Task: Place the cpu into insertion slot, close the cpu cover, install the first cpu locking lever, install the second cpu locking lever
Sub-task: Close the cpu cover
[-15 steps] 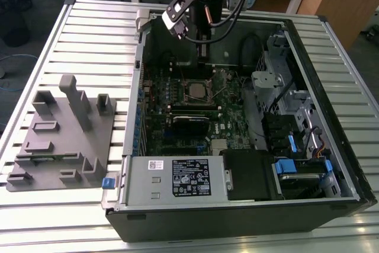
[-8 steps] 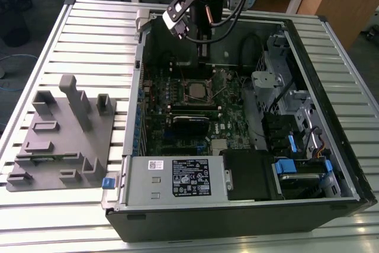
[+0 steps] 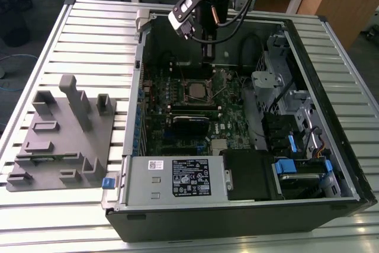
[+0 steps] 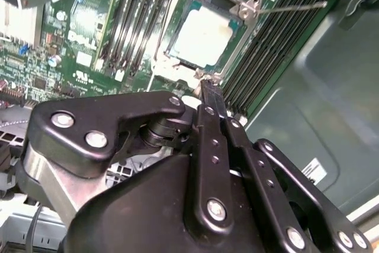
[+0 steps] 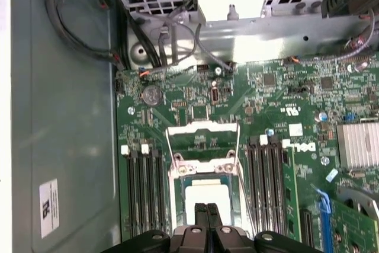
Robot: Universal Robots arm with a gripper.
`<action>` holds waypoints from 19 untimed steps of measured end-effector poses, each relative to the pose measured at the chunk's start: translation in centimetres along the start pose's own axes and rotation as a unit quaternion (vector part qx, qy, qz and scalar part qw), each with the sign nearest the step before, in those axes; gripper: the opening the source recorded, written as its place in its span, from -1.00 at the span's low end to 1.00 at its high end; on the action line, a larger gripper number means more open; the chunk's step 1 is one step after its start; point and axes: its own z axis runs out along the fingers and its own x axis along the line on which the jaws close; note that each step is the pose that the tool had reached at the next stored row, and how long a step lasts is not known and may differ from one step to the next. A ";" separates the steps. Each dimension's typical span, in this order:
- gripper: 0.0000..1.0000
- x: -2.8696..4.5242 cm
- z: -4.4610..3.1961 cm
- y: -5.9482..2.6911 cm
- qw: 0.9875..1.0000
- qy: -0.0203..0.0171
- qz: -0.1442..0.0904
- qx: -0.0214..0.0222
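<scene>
Slatted table point(image 3: 89, 34) carries the open PC case point(image 3: 195, 232), and we see the tool point(image 4: 208, 92) pinched fully closed on nothing, tips just over one edge of the insertion slot point(image 4: 231, 37), cpu point(image 4: 201, 37) seated flat inside it, black memory slots point(image 5: 142, 194) flanking on the green board point(image 5: 266, 105).

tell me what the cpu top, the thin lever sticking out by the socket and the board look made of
The cpu top looks like dull grey metal, matte with a pale sheen. The locking lever looks like thin bare steel wire, glinting along its length. The circuit board looks like green lacquered laminate with fine traces, probably fibreglass, though its core is hidden.
</scene>
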 end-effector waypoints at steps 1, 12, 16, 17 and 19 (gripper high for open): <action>-0.79 0.02 0.02 0.22 1.000 0.000 0.000 0.000; -0.79 0.23 0.20 2.68 1.000 0.000 0.000 0.000; -0.79 0.30 0.27 3.60 1.000 0.000 0.000 0.000; -0.79 0.32 0.29 3.83 1.000 0.000 0.000 0.000; -0.79 0.37 0.33 4.30 1.000 0.000 0.000 0.000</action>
